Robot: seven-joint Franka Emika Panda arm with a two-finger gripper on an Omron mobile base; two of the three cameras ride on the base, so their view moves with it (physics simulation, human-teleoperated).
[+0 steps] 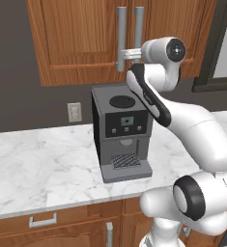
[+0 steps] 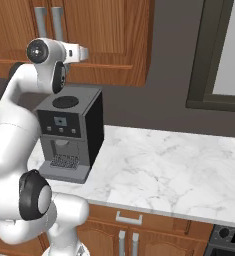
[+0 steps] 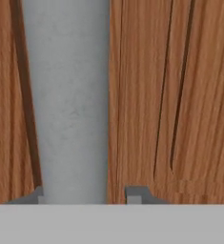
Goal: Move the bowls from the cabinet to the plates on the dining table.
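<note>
Hand view: hand [image 3: 85, 195] pinching cabinet handle [image 3: 68, 95] | base views: coffee machine [image 1: 120, 130] below

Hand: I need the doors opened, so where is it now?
In the left base view the hand is up at the cabinet's handles, above the coffee machine.
</note>
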